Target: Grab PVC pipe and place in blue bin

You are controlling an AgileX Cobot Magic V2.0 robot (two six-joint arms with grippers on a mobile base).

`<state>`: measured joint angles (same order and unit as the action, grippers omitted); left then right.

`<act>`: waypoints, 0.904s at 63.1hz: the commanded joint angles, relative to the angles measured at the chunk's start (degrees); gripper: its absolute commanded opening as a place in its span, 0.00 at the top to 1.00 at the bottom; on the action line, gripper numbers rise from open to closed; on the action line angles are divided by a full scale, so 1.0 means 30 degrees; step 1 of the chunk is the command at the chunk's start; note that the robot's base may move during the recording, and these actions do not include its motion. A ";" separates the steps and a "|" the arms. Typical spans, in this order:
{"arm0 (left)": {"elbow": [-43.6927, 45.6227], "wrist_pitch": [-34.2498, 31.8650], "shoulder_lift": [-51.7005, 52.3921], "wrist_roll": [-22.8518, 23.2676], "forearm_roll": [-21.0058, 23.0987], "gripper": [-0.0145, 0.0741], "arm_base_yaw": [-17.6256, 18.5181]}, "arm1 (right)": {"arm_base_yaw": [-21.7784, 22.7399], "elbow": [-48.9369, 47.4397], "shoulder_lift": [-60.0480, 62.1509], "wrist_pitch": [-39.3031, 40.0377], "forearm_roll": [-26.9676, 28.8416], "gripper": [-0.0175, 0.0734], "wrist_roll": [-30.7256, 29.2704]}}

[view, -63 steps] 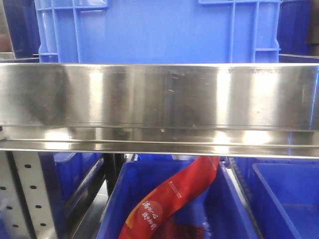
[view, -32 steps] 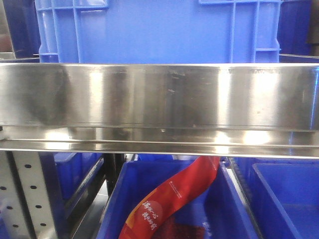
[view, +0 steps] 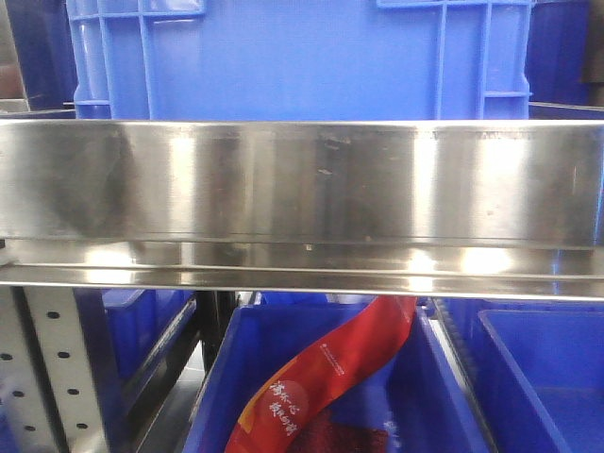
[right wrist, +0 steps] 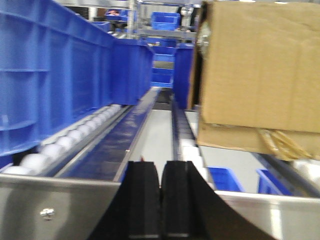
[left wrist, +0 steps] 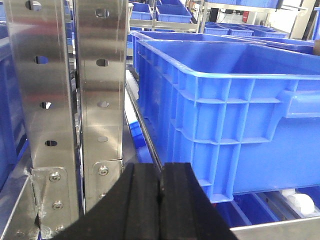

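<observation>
No PVC pipe shows in any view. A large blue bin [view: 302,57] stands on the steel shelf [view: 302,184] straight ahead. In the left wrist view the same kind of blue bin [left wrist: 235,115] sits to the right of my left gripper [left wrist: 160,170], whose black jaws are pressed together with nothing between them. In the right wrist view my right gripper [right wrist: 161,170] is also shut and empty, pointing down a gap between a blue bin [right wrist: 55,75] on the left and a cardboard box [right wrist: 260,75] on the right.
Perforated steel uprights [left wrist: 75,100] stand left of the left gripper. White rollers [right wrist: 75,132] run under the bins. Below the shelf, a lower blue bin [view: 226,396] holds a red printed bag [view: 326,377]. Another blue bin [view: 547,377] sits at the lower right.
</observation>
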<state>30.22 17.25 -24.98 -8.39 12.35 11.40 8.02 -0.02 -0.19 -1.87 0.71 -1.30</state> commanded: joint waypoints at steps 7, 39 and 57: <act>0.0008 -0.0221 0.0106 0.0000 -0.0049 0.96 -0.0062 | 0.0255 0.0006 0.0065 0.0281 0.0107 0.99 -0.0132; 0.0008 -0.0221 0.0106 0.0000 -0.0049 0.96 -0.0062 | -0.0927 0.0006 0.0065 0.0100 0.0107 0.99 -0.0132; 0.0008 -0.0221 0.0106 0.0000 -0.0049 0.96 -0.0062 | -0.0959 0.0006 0.0065 0.0193 -0.0094 0.99 -0.0132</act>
<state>30.22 17.25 -24.98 -8.39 12.35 11.40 5.23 -0.02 -0.19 -2.26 0.84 -1.56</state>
